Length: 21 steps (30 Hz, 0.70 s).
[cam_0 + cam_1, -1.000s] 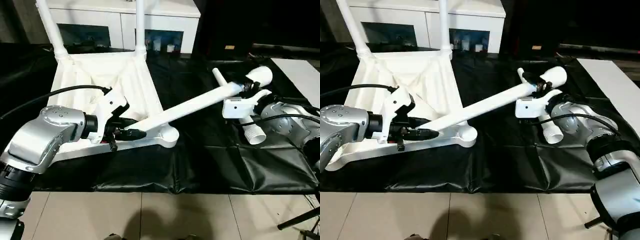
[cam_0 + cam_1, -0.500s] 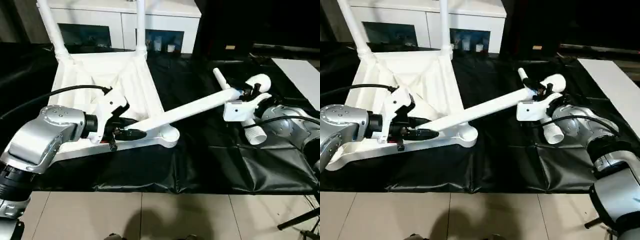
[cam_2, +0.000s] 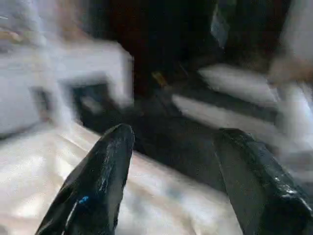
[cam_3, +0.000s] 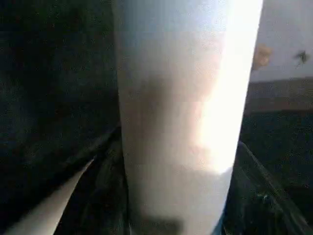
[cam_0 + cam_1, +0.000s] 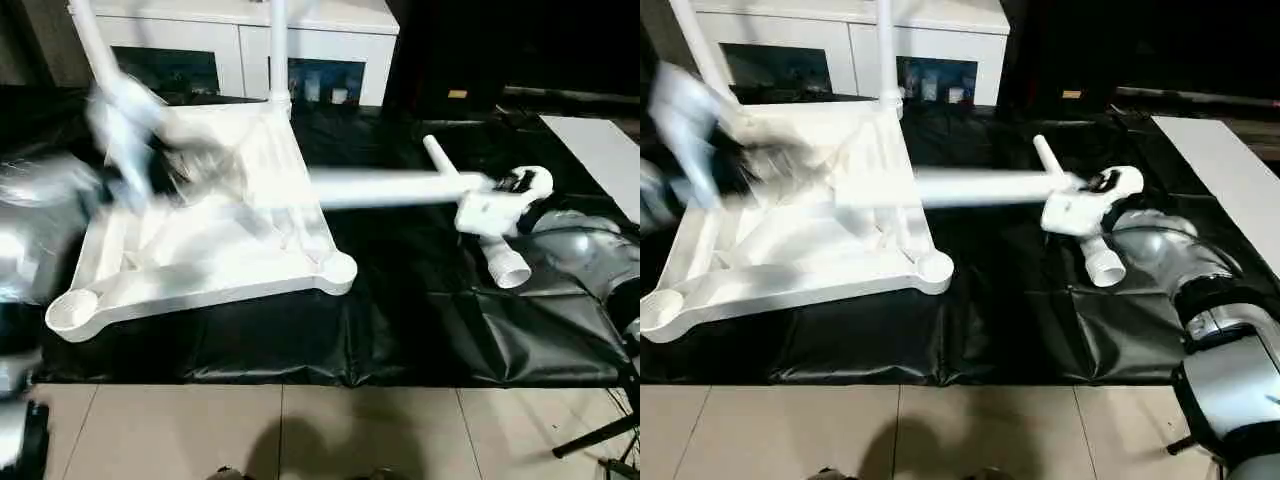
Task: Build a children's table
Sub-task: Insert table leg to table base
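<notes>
The white tabletop (image 5: 200, 260) lies underside up on the black sheet, with two white legs (image 5: 278, 50) standing in its far corner sockets. My right gripper (image 5: 497, 192) is shut on a third leg (image 5: 390, 187), which it holds level over the tabletop; in the right wrist view the tube (image 4: 181, 107) sits between the dark fingers (image 4: 254, 196). Another leg (image 5: 500, 255) lies on the sheet under that gripper. My left gripper (image 3: 171, 161) is open with nothing between its fingers (image 3: 102, 181), and the left arm (image 5: 120, 140) shows as a blur over the tabletop's far left.
A white cabinet (image 5: 240, 50) with glass doors stands behind the tabletop. A flat white board (image 5: 605, 140) lies at the far right. The black sheet (image 5: 400, 330) ends at the tiled floor (image 5: 300, 430) in front.
My left gripper has opened, left the tabletop's near edge and swung up to the far left. The held leg's narrow end has risen from the near corner to level.
</notes>
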{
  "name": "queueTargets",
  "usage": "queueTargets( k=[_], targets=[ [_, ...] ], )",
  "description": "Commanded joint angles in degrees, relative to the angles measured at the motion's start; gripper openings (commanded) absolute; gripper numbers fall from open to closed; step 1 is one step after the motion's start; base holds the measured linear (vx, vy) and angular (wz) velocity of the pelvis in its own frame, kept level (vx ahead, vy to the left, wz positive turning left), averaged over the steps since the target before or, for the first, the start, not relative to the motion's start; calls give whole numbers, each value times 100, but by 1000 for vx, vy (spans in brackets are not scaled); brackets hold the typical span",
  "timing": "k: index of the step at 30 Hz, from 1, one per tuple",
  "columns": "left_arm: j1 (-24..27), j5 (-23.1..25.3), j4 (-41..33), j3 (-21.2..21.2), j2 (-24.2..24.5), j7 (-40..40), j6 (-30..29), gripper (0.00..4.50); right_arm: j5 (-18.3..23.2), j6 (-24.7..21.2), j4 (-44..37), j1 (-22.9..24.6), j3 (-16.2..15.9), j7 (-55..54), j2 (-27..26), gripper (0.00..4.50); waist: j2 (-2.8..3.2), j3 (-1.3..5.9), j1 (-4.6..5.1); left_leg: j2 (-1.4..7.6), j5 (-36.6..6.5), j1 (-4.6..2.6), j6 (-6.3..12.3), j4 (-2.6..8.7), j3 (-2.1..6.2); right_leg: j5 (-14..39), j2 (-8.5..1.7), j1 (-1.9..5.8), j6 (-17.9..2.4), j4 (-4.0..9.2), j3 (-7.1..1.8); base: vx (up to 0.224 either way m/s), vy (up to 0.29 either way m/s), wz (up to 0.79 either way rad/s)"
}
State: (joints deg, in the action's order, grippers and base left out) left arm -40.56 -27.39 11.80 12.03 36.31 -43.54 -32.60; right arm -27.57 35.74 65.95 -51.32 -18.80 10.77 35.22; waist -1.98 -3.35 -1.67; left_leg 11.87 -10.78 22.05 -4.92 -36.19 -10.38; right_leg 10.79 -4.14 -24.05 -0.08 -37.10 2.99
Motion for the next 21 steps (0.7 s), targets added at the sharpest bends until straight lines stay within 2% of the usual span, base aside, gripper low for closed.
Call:
queueTargets(
  k=[1,2,3,4,5,6,7,8,11,12,13,14,15,16,17,18,19,20,21],
  targets=[
    [-137,-121,367,555,-205,822,40,307,1300,-176,-287,115,688,974,-298,184,30,430,18,19,-1374,-68,192,351,-23,459,-180,351,-1385,341,-205,0,0,0],
    [-95,-12,411,559,-311,1085,85,307,1967,-498,-548,203,1009,1500,-519,183,12,436,24,32,-1294,-44,281,361,-15,390,-189,383,-1379,337,-202,0,0,0],
    [-61,58,416,529,-362,1191,121,307,2278,-687,-682,244,1162,1749,-628,183,16,430,22,45,-1291,-51,327,367,-6,392,-197,370,-1390,341,-203,0,0,0],
    [104,302,308,297,-563,1412,232,307,3190,-1590,-1237,392,1562,2439,-968,183,1,441,22,61,-1229,-65,435,372,-3,353,-197,368,-1451,347,-201,0,0,0],
    [110,307,299,283,-574,1415,220,307,3225,-1631,-1266,399,1574,2458,-981,183,25,436,-13,91,-1121,-76,545,387,7,252,-228,362,-1525,347,-208,0,0,0],
    [228,391,124,2,-807,1482,-44,307,3910,-2444,-1846,540,1782,2831,-1241,183,51,452,-30,99,-1018,-76,534,387,18,214,-234,359,-1578,332,-194,0,0,0],
    [235,395,111,-14,-841,1502,-53,307,3976,-2530,-1906,554,1793,2855,-1261,183,52,463,-70,110,-867,-91,578,387,14,18,-244,370,-1664,315,-204,0,0,0],
    [281,427,21,-127,-1063,1636,-110,307,4424,-3114,-2309,647,1866,3021,-1395,183,58,460,-101,111,-815,-122,587,397,1,-40,-221,348,-1727,338,-195,0,0,0],
    [413,509,-222,-547,-1630,1708,107,307,5586,-4728,-3176,873,1985,3551,-1622,183,51,464,-178,111,-780,-118,545,417,11,-10,-242,367,-1730,354,-190,0,0,0],
    [443,472,-297,-661,-1803,1693,124,307,5879,-5207,-3396,948,1942,3779,-1622,183,79,452,-215,113,-843,-142,517,429,12,16,-237,370,-1726,378,-200,0,0,0],
    [482,312,-393,-774,-1989,1663,19,307,6229,-5929,-3698,1050,1879,4081,-1559,183,52,454,-259,114,-902,-120,391,437,18,123,-253,381,-1702,373,-193,0,0,0],
    [482,312,-393,-774,-1989,1663,19,307,6229,-5929,-3698,1050,1879,4081,-1559,183,52,454,-295,117,-935,-122,347,441,20,199,-278,382,-1671,383,-194,0,0,0],
    [514,248,-488,-881,-2044,1609,-57,307,6504,-6269,-3941,1127,1809,4298,-1475,183,73,442,-302,110,-982,-114,292,444,22,312,-283,370,-1632,391,-197,0,0,0],
    [546,160,-612,-971,-2110,1524,-171,307,6805,-6694,-4248,1212,1856,4454,-1419,183,49,436,-324,108,-1084,-119,202,449,22,554,-292,369,-1519,421,-200,0,0,0],
    [556,83,-689,-1017,-2148,1452,-243,307,6980,-6927,-4368,1230,1902,4510,-1396,183,23,434,-320,99,-1075,-119,180,455,21,606,-283,388,-1475,432,-203,0,0,0],
    [582,-19,-847,-1091,-2208,1317,-314,307,7198,-7239,-4552,1267,1973,4585,-1354,183,38,433,-348,112,-1048,-123,134,457,28,699,-303,366,-1415,435,-207,0,0,0],
    [591,-96,-961,-1136,-2247,1225,-391,307,7305,-7418,-4655,1283,2036,4601,-1328,183,-19,432,-339,102,-995,-107,106,458,23,780,-299,378,-1363,449,-205,0,0,0],
    [592,-231,-1095,-1167,-2296,1142,-551,307,7389,-7589,-4754,1302,2090,4577,-1294,183,5,416,-347,102,-1004,-112,62,461,18,924,-304,353,-1331,455,-210,0,0,0],
    [586,-337,-1178,-1167,-2335,1097,-652,307,7412,-7672,-4806,1314,2114,4559,-1271,183,-21,421,-345,96,-984,-106,48,455,15,979,-306,356,-1306,463,-210,0,0,0]
  ],
)
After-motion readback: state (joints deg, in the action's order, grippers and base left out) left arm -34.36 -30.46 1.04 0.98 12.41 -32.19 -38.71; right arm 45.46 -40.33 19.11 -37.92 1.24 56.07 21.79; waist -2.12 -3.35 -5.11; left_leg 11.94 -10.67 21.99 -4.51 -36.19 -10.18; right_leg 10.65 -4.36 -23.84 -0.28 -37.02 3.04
